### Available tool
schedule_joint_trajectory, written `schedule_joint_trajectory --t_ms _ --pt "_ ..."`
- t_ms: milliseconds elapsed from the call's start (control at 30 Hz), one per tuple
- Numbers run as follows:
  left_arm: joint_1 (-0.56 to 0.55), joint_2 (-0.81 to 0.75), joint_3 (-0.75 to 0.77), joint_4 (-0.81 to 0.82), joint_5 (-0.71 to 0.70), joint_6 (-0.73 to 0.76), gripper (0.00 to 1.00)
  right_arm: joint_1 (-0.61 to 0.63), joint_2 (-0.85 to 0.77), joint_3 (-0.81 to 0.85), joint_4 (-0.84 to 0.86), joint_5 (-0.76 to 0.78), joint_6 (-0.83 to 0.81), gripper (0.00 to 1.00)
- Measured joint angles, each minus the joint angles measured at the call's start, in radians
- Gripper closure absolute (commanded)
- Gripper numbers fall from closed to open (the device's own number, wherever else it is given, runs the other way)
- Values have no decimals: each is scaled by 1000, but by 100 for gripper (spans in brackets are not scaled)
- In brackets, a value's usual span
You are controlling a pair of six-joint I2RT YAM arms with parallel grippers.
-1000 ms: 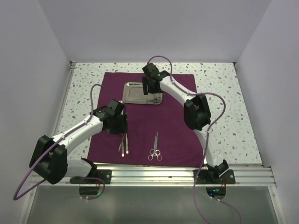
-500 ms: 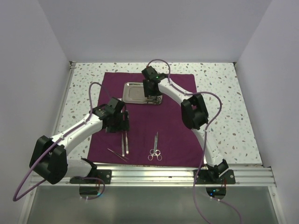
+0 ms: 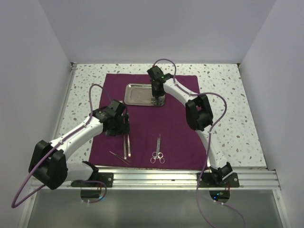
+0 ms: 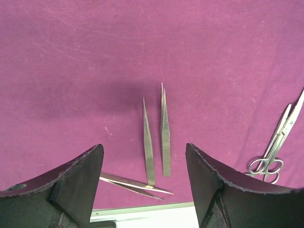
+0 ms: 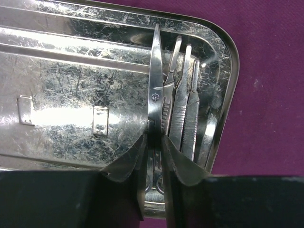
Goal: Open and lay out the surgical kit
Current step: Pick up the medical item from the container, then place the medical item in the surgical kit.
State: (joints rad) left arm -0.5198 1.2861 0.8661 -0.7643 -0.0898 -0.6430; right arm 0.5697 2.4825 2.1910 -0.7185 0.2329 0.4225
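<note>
Maroon cloth [image 3: 175, 137] bears scratched steel tray [image 5: 61, 90] holding scissors [image 5: 156, 95].

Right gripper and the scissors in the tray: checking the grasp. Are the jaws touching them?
Touching. The right wrist view shows the jaws of the right gripper pressed against both sides of the scissors in the tray.

The tweezers [image 4: 165, 135] lie on the cloth [image 4: 71, 57], just ahead of the left gripper [image 4: 143, 149] and between its fingers, with scissors [image 4: 278, 142] off to its right. In the tray [image 5: 71, 85], second scissors [image 5: 155, 95] sit between the fingers of the right gripper [image 5: 154, 140], with other tools [image 5: 183, 109] just to their right.
</note>
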Motion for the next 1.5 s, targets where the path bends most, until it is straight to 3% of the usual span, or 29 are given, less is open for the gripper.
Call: schedule_joint_trajectory --t_ms 167,867,933,1267,1500 --pt "0 0 21 -20 -13 3 27 -1 1 0 2 -1 11 100" --pt "0 -6 80 -33 -65 37 28 2 -46 81 -46 -23 18 100" --pt "0 -6 81 -33 -72 45 27 2 -106 25 -47 -23 24 100" --pt "74 67 127 -2 -85 136 31 22 -678 -669 77 -104 173 100" --pt "127 301 283 68 -66 192 34 196 -779 -1024 136 -186 323 100"
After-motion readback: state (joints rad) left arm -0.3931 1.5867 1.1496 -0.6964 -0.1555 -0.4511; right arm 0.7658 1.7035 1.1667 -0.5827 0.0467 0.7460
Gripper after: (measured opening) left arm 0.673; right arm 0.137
